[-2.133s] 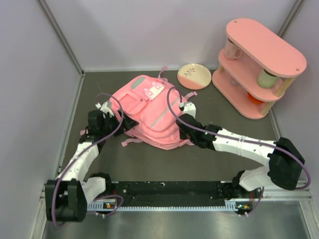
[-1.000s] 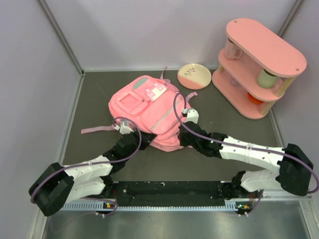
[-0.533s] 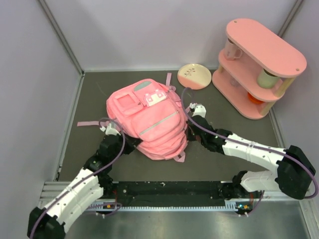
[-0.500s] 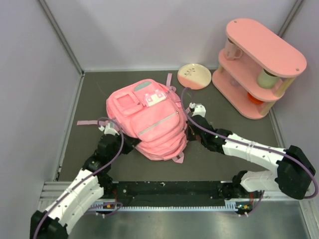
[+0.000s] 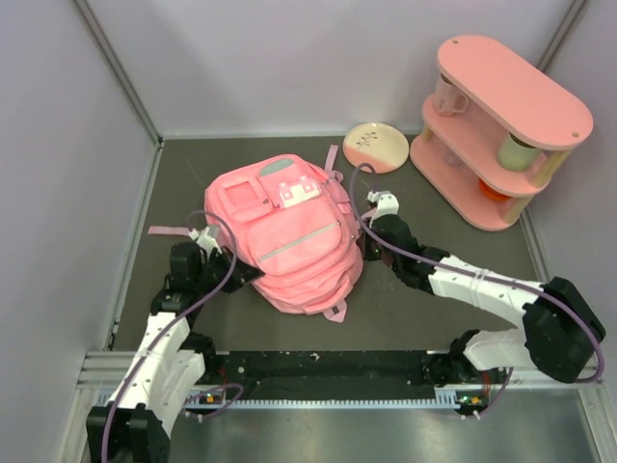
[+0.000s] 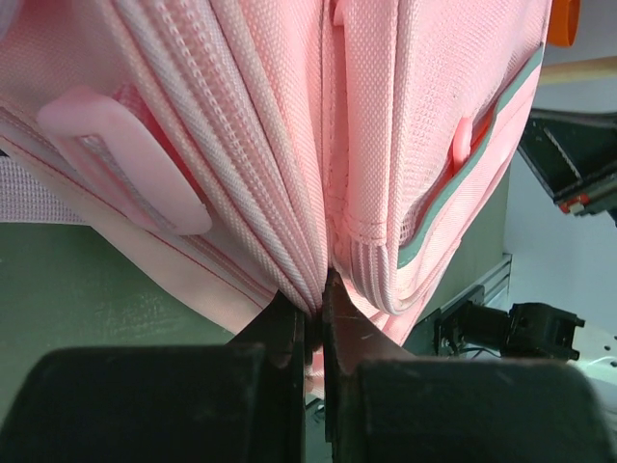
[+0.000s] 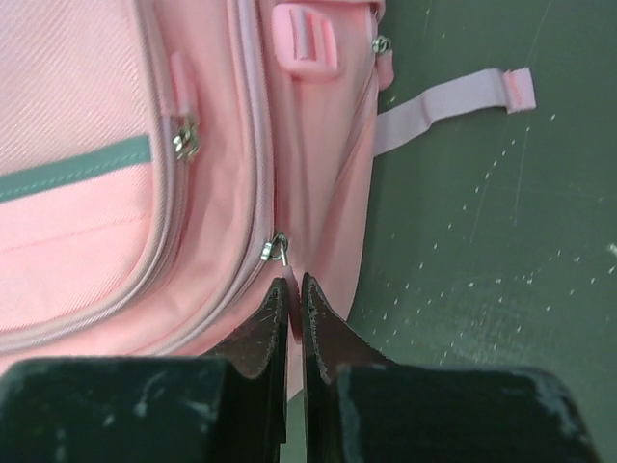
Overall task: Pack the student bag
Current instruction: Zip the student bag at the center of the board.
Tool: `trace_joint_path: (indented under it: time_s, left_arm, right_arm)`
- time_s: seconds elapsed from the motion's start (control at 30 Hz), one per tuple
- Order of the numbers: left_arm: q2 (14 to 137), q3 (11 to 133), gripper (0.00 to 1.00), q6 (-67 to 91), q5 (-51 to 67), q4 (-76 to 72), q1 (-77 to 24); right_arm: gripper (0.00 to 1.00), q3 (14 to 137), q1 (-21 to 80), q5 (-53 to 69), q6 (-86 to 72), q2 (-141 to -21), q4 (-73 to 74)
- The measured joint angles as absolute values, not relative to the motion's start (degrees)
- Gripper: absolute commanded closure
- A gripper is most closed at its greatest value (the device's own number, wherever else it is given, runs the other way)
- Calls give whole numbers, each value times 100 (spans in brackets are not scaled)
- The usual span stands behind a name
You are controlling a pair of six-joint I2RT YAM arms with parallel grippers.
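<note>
**Worktop**: dark mat, walls on three sides.

**Student bag**: lies front-up, mid-worktop, a bit L of centre. In the top view its long axis runs approx. 11→5 o'clock, w/ the patch end at 11 and the base at 5. Zips in view look closed.

**Shelf unit**: pink, at the 2 o'clock corner, well apart from the bag. Small items on its tiers, not identified.

**L arm**: jaws sit at the bag's 9 o'clock flank. They are narrow and nipped on a fold of side-seam fabric. Wrist view shows pink cloth squeezed betw. the tips.

**R arm**: jaws sit at the bag's 3 o'clock flank, closed to a slit. A zip pull's pink tab appears caught betw. them.

**Key relation:** the bag lies betw. the two sets of jaws, held at opposite flanks across its short axis. Neither arm is nearer, as both are in contact.

**Judgement:** the likely next step is opening a compartment. R jaws already hold a pull by its tab, so they'd not have to re-grip. The L pinch could anchor the bag meanwhile.

**Plate**: at 1 o'clock from the bag, near its top end, not touching.

**Loose strap**: trails out toward 9 o'clock.

**Zip pull**: metal, just beyond the R tips at 12 o'clock, its tab betw. them.

**Writing:**
- The white/mint patch has small marks, too small to read.
- The plate marks are also unreadable.
- No brand is legible in any view.
</note>
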State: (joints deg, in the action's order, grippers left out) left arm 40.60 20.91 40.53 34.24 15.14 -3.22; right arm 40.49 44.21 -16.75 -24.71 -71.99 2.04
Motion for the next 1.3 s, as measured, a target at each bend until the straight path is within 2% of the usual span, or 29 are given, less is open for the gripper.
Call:
trace_joint_path:
  time_s: [0.47,1.0,1.03,1.07,1.1,1.13,1.17,1.3]
  left_arm:
    - [4080,2139,100,3752,3514,1719,-193]
    - [4681,2359,100,3557,3509,1804,-154]
    - [4692,2359,97,3555,3507,1796,-148]
    - [4694,2359,86,3553,3505,1785,-137]
    - [4694,2359,54,3553,3507,1778,-126]
    - [4689,2362,31,3544,3511,1776,-123]
    - [4683,2364,1,3479,3511,1787,-123]
    - [4484,2421,1,3428,3354,2161,-117]
  right_arm:
    - [100,3955,3885,-1214,-1551,-8628,-2689]
    - [100,5365,3559,-449,-1256,-10055,-3424]
    - [100,5426,3557,-421,-1247,-10108,-3424]
    - [85,5489,3555,-390,-1238,-10156,-3413]
    - [76,5518,3555,-388,-1236,-10167,-3387]
    - [62,5529,3555,-434,-1238,-10165,-3345]
    - [40,5531,3548,-554,-1229,-10162,-3339]
    - [30,5511,3369,-1079,-1378,-10003,-2985]
